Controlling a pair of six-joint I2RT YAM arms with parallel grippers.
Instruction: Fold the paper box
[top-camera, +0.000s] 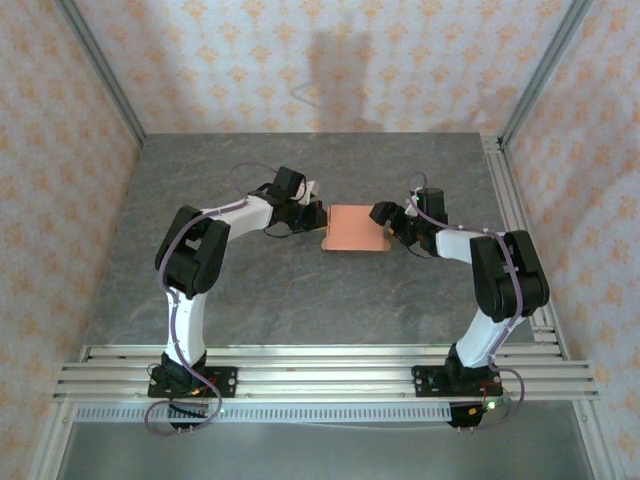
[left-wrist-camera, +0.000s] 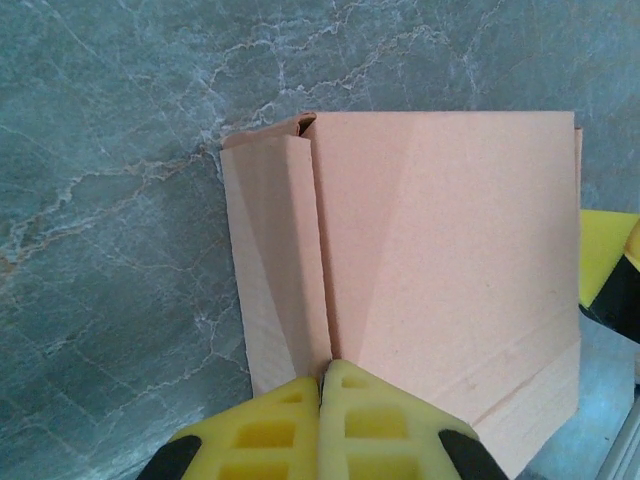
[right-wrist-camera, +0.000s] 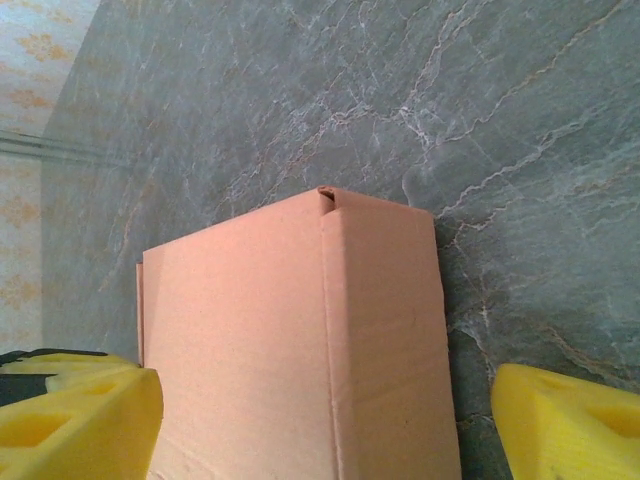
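The paper box (top-camera: 352, 228) is salmon-orange card lying mid-table between the two grippers. My left gripper (top-camera: 322, 217) is at its left edge. In the left wrist view its yellow fingers (left-wrist-camera: 370, 420) are pressed together at the box's near edge, where a raised side flap (left-wrist-camera: 270, 250) meets the top panel (left-wrist-camera: 450, 260); my left gripper (left-wrist-camera: 325, 372) is shut on that card edge. My right gripper (top-camera: 383, 222) is at the box's right end. In the right wrist view the right gripper (right-wrist-camera: 320, 440) stands open, with its fingers (right-wrist-camera: 70, 420) far apart on either side of the box (right-wrist-camera: 250, 340).
The grey marbled table (top-camera: 300, 300) has aluminium rails along its front edge (top-camera: 320, 370) and its right side (top-camera: 520, 220). Patterned walls close in the back and both sides. A right-gripper finger (left-wrist-camera: 605, 270) shows beyond the box in the left wrist view.
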